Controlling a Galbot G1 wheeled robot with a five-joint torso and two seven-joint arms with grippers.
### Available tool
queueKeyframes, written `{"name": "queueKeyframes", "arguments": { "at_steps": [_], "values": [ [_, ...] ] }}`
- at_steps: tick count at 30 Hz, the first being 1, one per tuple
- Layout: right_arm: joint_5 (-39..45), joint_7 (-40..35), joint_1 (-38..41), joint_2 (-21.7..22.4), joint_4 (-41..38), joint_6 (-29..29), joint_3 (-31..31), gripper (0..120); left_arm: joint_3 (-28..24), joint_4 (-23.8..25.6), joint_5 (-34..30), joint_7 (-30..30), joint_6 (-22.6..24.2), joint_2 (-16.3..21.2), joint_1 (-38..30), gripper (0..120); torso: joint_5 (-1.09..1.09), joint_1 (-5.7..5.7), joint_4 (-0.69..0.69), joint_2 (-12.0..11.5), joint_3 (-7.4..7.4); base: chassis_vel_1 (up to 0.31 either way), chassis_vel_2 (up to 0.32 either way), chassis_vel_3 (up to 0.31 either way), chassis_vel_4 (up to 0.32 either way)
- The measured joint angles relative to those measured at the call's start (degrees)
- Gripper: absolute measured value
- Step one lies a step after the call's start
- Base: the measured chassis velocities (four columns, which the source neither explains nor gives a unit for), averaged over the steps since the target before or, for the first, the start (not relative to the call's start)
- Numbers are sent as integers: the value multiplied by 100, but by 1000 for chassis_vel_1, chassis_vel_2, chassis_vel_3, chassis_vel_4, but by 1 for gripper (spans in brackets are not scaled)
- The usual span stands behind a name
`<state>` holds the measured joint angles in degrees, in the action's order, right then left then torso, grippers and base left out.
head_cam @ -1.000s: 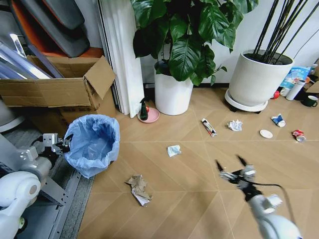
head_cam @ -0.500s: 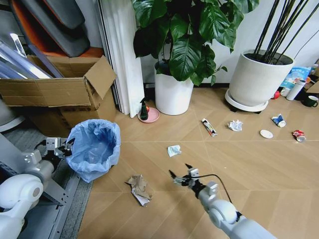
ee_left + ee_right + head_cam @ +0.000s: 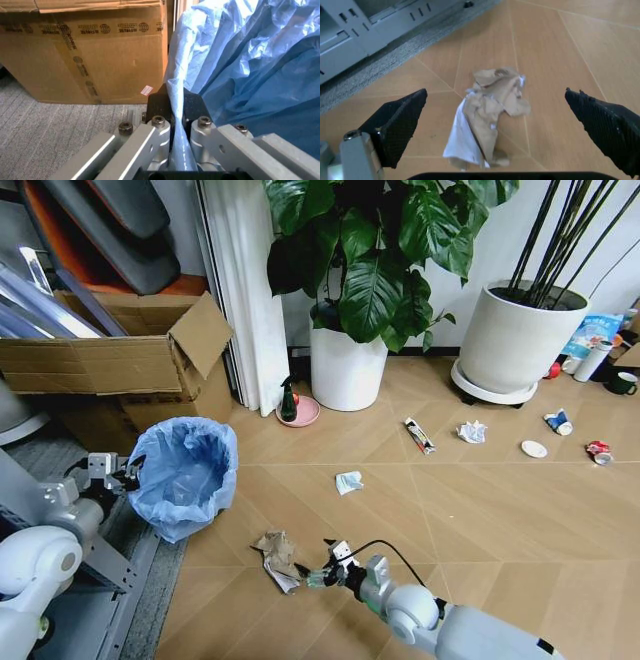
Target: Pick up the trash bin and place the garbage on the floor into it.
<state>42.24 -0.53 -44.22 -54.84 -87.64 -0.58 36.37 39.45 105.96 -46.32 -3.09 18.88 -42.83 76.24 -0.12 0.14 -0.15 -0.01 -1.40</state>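
my right gripper (image 3: 500, 123) hangs with fingers wide open around the tan paper wad (image 3: 490, 112) on the floor (image 3: 560, 48). it looks light and soft, so i would pinch its thick middle. my left gripper (image 3: 176, 112) clamps the trash bin (image 3: 183, 475) liner's rim.

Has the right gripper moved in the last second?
Yes. The right gripper has swung left across the floor, away from the round white pot, to the tan paper wad.
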Motion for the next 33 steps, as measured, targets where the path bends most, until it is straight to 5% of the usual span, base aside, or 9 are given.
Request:
{"name": "queueKeyframes", "arguments": {
  "at_steps": [16, 29, 33],
  "values": [
    [308, -445, 1081, -319, 239, 1046, 1331, 100, 58, 5, -13, 18, -13, 30, -17, 0, 1, 0, 1, 0, 0, 0, 0, 0, 0],
    [61, -717, 956, -806, 800, 1314, 1428, 100, 68, 28, 6, 16, -17, 23, 31, 0, 0, 0, 0, 0, 0, 0, 0, 0, 0],
    [-19, -693, 1004, -1070, 1047, 1356, 1457, 90, 63, 28, 7, 16, -19, 23, 25, 0, 1, 0, 1, 0, 0, 0, 0, 0, 0]
  ]
}}
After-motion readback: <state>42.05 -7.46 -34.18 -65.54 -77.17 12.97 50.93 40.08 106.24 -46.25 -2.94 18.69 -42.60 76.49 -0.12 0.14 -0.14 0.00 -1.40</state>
